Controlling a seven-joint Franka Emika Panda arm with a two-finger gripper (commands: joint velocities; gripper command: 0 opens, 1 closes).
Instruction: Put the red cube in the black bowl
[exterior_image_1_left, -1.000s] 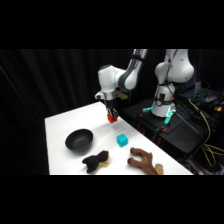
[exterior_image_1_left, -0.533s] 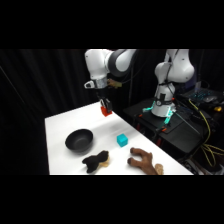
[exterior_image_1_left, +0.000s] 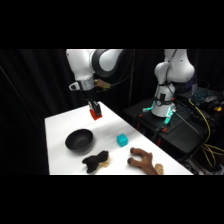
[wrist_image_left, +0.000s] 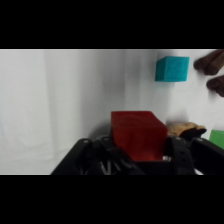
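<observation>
Red cube carried high over the table, short of the bowl.

The cube (exterior_image_1_left: 95, 113) is pinched in the gripper (exterior_image_1_left: 94, 111) and held clear of the white table (exterior_image_1_left: 60, 127), up and behind the bowl (exterior_image_1_left: 79, 140), which sits empty near the table's front left. In the wrist view the cube (wrist_image_left: 138, 135) is seen clamped between the jaws, with the teal cube (wrist_image_left: 171, 68) well apart on the table beyond. A black plush (exterior_image_1_left: 96, 161) lies just in front of the bowl and a brown toy (exterior_image_1_left: 144, 160) to its right. A miss is judged the main risk: if the cube is released before it is centred over the bowl, or from too high, it could strike the rim or bounce out onto the table.
</observation>
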